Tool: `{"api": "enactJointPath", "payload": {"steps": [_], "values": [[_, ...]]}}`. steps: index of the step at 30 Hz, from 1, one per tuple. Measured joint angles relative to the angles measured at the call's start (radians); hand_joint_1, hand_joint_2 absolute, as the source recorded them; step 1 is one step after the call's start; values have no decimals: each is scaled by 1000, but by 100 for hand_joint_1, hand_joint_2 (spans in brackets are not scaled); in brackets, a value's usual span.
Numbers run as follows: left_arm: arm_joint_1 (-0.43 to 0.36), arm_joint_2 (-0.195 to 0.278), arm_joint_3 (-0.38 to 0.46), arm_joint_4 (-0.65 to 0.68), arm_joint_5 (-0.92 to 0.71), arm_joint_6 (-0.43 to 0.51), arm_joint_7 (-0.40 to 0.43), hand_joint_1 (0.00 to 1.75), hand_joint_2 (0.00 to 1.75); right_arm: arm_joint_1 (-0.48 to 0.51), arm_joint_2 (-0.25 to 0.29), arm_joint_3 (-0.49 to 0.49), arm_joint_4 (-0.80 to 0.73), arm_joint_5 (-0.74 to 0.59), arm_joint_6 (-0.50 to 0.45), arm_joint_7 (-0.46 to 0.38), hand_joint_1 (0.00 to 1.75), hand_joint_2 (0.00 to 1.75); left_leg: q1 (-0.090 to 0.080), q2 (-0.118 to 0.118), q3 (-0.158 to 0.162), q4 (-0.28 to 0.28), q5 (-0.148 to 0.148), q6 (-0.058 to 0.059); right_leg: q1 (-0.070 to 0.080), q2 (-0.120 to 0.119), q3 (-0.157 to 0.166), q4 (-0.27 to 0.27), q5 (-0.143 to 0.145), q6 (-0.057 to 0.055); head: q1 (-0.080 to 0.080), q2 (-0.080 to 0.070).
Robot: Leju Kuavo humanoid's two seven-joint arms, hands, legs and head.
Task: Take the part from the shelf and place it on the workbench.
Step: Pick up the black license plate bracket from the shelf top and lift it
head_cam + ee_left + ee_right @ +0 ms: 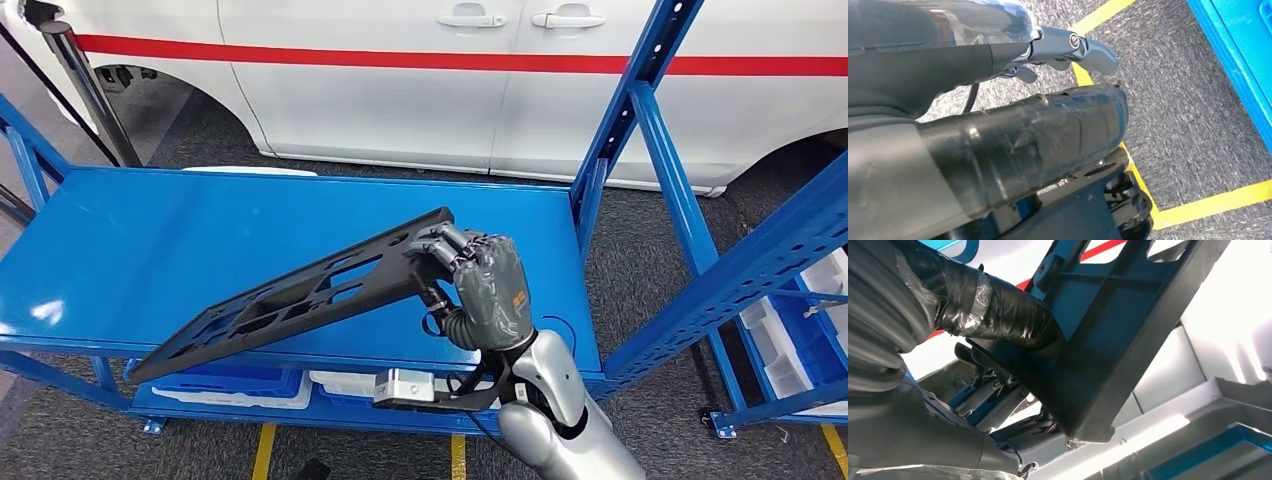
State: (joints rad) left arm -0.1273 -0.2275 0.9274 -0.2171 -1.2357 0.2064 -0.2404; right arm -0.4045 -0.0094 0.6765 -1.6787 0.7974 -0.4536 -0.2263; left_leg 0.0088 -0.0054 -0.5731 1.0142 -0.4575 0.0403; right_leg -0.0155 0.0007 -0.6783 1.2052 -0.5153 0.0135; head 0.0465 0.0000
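Observe the right hand (487, 285): its dark fingers (447, 245) are curled tightly over the near end of the long, flat black plastic panel with cut-out openings (300, 295). In the right wrist view, the taped thumb (998, 315) presses against one face of the panel (1118, 335) while the fingers wrap the opposite face, so the hand has a firm grasp on the part's end and is closed around it.

Note the part's position. From the hand, the panel extends away to the robot's left, tilted, with the gripped end raised and the far end lower, reaching past the front edge of the blue metal shelf surface (150, 250). You cannot tell from these views whether the far end touches the shelf edge.

Beyond the hand, a white vehicle with a red stripe (400, 70) stands behind the shelf. A blue perforated upright post (625, 120) rises just beyond and to the right of the hand.

Check the left hand (1068, 50): it hangs above grey carpet with yellow floor tape (1198, 205). Its silver fingers are curled inward with nothing visible in them.
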Motion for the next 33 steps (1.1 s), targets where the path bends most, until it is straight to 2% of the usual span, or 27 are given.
{"api": "enactJointPath", "payload": {"steps": [2,3,5,7,9,11,12,13,14,16,17,18,19,21,23,24,26,27,28,29,31,32,33], "values": [[-1,-3,0,0,0,0,2,0,0,4,7,19,1,20,-24,0,175,175,-2,-1,-3,10,-8,-8,2,0,55,-112,40,-6,0,0],[-1,-3,0,0,0,0,3,0,0,6,11,28,1,31,-37,1,175,175,-4,-1,-5,14,-10,-13,3,1,68,-141,44,-10,0,0],[-2,-4,0,0,-2,-1,6,0,0,6,17,38,2,53,-58,6,175,175,-5,-1,-8,15,-10,-24,7,3,69,-149,43,-18,0,0],[-3,-4,0,0,-5,-3,7,0,0,1,23,43,2,72,-67,16,175,175,-2,0,-11,20,-17,-35,5,3,71,-156,47,-29,0,0],[-5,-4,0,0,-9,-7,8,0,0,-17,32,44,1,88,-70,29,175,175,1,0,-41,88,-61,-45,2,1,73,-163,52,-40,-1,0],[-6,-4,-1,0,-13,-12,9,0,0,-39,40,44,1,103,-69,42,175,175,3,0,-101,219,-121,-53,3,0,72,-164,52,-45,-1,0],[-6,-4,-1,0,-14,-14,11,0,0,-48,42,44,1,109,-68,49,175,175,3,0,-125,270,-136,-55,4,-1,72,-163,52,-45,-1,0],[-6,-4,-2,0,-15,-16,12,0,0,-56,43,44,1,115,-66,55,175,175,4,0,-135,288,-131,-56,4,-1,73,-163,52,-45,-1,0],[-7,-4,-2,0,-16,-17,13,0,0,-64,45,44,2,120,-64,61,175,175,4,0,-127,269,-109,-56,4,0,73,-162,52,-45,-1,0],[-9,-4,-4,0,-18,-18,15,0,0,-86,51,44,2,135,-60,75,175,175,3,1,-69,140,-39,-50,4,2,74,-161,51,-44,-1,0],[-11,-4,-4,0,-19,-19,15,0,0,-98,53,44,2,143,-60,83,175,175,2,0,-40,77,-17,-46,6,3,72,-159,50,-41,-1,0],[-14,-5,-5,0,-19,-20,16,0,0,-109,55,44,2,151,-60,90,175,175,0,0,-22,35,-4,-42,7,3,70,-158,51,-37,-1,0],[-15,-5,-5,0,-19,-22,16,0,0,-117,57,44,3,155,-60,95,175,175,-2,-1,-16,17,-4,-38,8,4,67,-158,53,-33,-1,0],[-15,-5,-5,0,-17,-27,14,0,0,-127,58,44,5,158,-60,101,175,175,-1,-2,-16,11,-1,-28,10,4,65,-161,55,-23,-1,0],[-14,-6,-5,0,-14,-35,11,0,0,-136,58,43,6,158,-60,104,175,175,3,-1,-12,0,6,-16,10,3,56,-139,37,-13,0,0],[-15,-6,-5,0,-13,-38,8,0,0,-139,58,42,7,159,-61,106,175,175,5,0,-10,-4,8,-10,10,3,38,-101,13,-10,0,0],[-16,-7,-5,0,-12,-44,3,0,0,-141,58,40,10,159,-61,109,175,175,4,2,-10,-4,8,-4,9,3,-18,22,-47,-5,0,0],[-15,-6,-5,0,-12,-48,0,0,0,-140,57,39,13,159,-61,109,175,175,3,2,-11,-3,7,-3,9,3,-46,80,-66,-4,0,0],[-15,-6,-5,0,-12,-52,-2,0,44,-139,57,38,16,158,-61,109,175,175,3,2,-11,-1,6,-2,9,3,-62,110,-68,-3,0,0],[-14,-6,-5,0,-12,-54,-4,0,87,-138,56,37,19,158,-61,110,175,175,3,1,-10,1,4,-1,8,2,-58,100,-50,-4,0,0],[-14,-6,-5,0,-12,-58,-8,0,175,-138,56,36,23,158,-62,110,175,175,3,-1,-8,6,-1,-4,9,2,-4,-16,17,-9,0,0],[-14,-6,-5,0,-12,-59,-11,0,175,-138,56,36,24,158,-62,110,175,175,1,-2,-8,9,-4,-7,11,2,27,-82,42,-13,0,0],[-13,-6,-5,0,-11,-60,-14,0,175,-139,56,35,25,158,-62,110,175,175,-1,-2,-9,12,-6,-11,12,2,48,-127,54,-17,0,0]]}}
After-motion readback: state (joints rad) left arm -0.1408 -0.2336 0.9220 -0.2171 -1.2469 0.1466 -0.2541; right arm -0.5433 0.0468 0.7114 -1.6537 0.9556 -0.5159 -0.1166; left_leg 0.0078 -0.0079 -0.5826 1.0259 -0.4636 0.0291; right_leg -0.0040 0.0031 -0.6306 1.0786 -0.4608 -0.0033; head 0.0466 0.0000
